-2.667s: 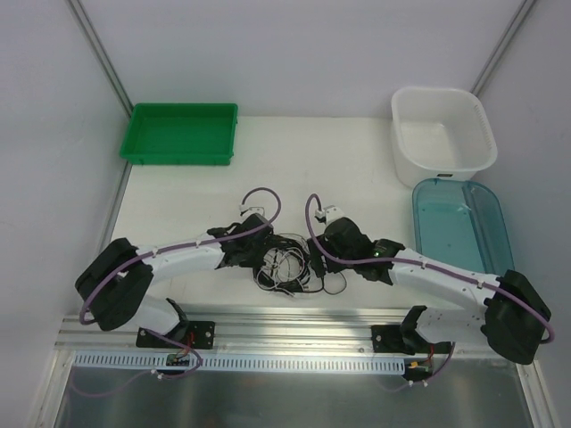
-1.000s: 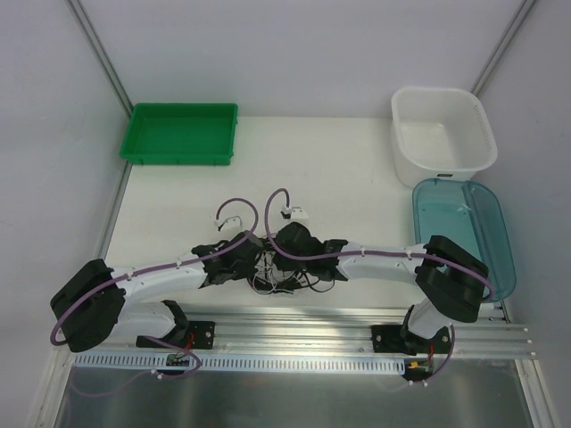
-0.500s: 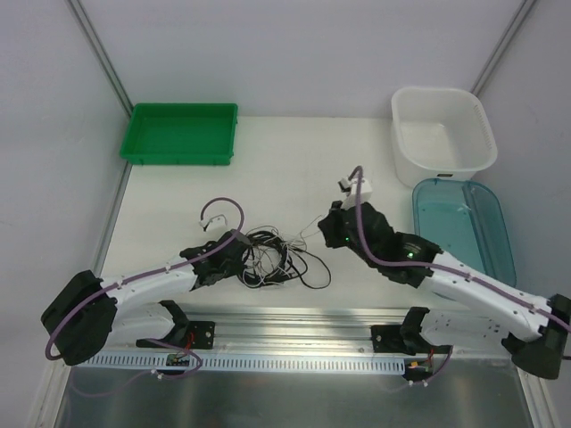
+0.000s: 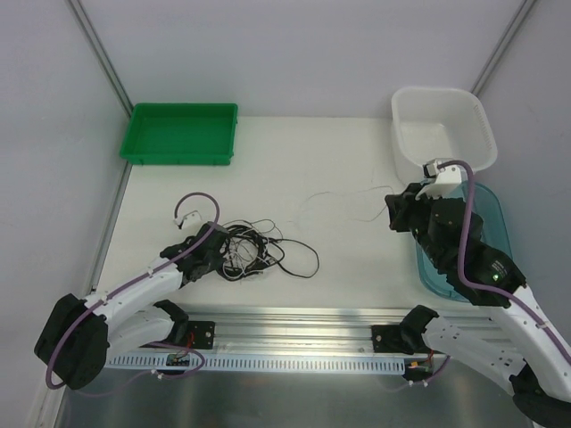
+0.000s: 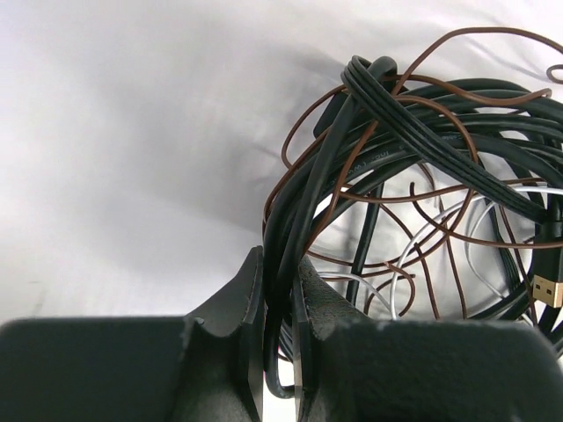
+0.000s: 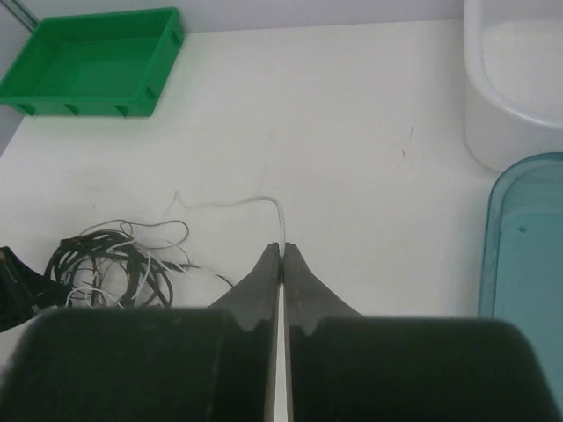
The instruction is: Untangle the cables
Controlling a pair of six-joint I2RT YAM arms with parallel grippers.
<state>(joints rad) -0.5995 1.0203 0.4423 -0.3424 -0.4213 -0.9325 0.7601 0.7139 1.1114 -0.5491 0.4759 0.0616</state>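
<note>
The right claw is closed flat on the thin white cord, which leaves its fingertips and runs away toward the robot's left. The left claw is clamped on a loop of black cord at the near-left edge of the bundle. The bundle lies on the table just in front of the left arm, a loose coil of black cords with finer brown strands and white ones threaded through it, and a gold-tipped plug showing at one side. The white cord is the one link between the two claws. Its long axis lies roughly left to right across the table, with a few slack kinks along it, from the bundle out to the right claw, which hangs well apart to the left of the blue tray. So the bundle lies to the left of the right claw and touches the left one, which acts as the anchor. By the look of it, drawing the right claw further right, along the cord's own line, would slide the white strand out, provided the left grip holds and no loop cinches. The white tub stands behind the blue tray, and the green tray sits at the far left corner.
</note>
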